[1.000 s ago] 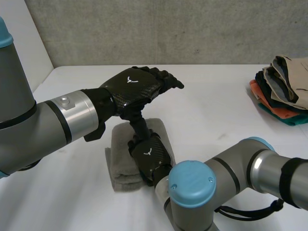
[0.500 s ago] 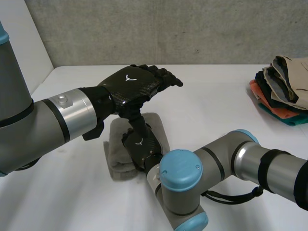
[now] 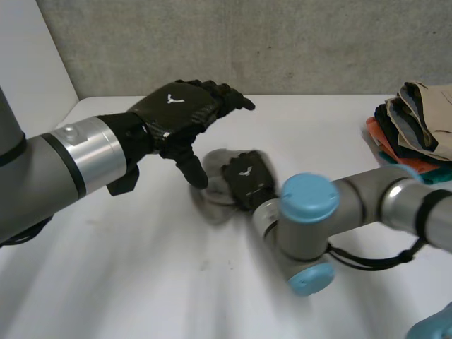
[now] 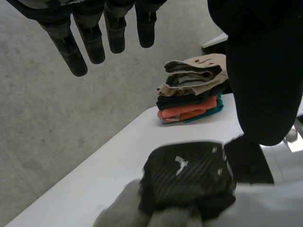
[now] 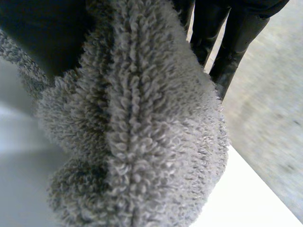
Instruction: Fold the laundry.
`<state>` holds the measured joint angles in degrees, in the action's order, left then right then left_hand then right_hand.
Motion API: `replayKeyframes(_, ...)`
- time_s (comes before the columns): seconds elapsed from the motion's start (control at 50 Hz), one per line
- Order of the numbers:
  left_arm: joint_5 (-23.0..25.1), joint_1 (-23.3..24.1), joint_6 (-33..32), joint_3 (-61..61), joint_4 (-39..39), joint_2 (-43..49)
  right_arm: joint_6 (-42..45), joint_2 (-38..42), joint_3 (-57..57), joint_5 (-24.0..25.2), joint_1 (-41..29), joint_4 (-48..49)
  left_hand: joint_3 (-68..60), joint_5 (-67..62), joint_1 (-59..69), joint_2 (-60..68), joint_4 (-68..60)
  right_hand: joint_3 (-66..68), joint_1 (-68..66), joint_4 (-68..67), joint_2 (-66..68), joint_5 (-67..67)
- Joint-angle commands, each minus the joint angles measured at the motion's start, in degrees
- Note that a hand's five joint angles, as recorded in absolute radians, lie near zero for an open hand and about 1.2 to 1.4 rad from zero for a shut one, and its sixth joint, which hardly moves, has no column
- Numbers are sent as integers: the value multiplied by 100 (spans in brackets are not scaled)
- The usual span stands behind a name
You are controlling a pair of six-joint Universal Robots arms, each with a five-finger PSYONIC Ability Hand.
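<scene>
Right hand (image 3: 246, 182) clutches the grey towel (image 3: 214, 200) mid-table, with thumb and fingers curled around the bunched cloth. Left hand (image 3: 176, 114) hovers just left of it, fingers straight and holding nothing, thumb pointing down beside the towel. Stacked clothes (image 3: 417, 131) sit far right on the white table (image 3: 127, 275).

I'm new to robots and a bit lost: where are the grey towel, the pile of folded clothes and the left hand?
grey towel (image 5: 142, 132): right wrist view, fluffy folded edge.
pile of folded clothes (image 3: 429, 107): head view, beige top garment.
left hand (image 3: 176, 113): head view, its back.
</scene>
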<state>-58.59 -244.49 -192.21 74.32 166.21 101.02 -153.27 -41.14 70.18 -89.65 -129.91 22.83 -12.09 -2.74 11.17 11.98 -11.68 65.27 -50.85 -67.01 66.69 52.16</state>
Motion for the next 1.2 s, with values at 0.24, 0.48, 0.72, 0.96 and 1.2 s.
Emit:
replayKeyframes(0.24,15,-239,280,3,26,-223,570,-1045,603,1661,1750,300,-98,-34,191,109,-139,1473,-2915,-1299,1331,1784)
replayKeyframes(0.48,15,-239,289,21,26,-223,-80,-1686,-856,2198,2628,1074,-81,-17,174,92,-122,1473,-2915,-1299,1331,1784)
replayKeyframes(0.72,6,-204,289,56,61,-214,-1109,-1625,-1991,2935,4280,1180,-98,-34,191,109,-139,1473,-2915,-1299,1331,1784)
replayKeyframes(0.96,6,-178,289,109,166,-135,-1705,-1134,-1201,4349,5519,2004,-98,-34,191,109,-139,1473,-2915,-1299,1331,1784)
replayKeyframes(1.2,-3,-169,289,170,263,-47,-2111,-554,-198,4905,6276,3104,-148,-84,241,159,-190,1473,-2915,-1299,1331,1784)
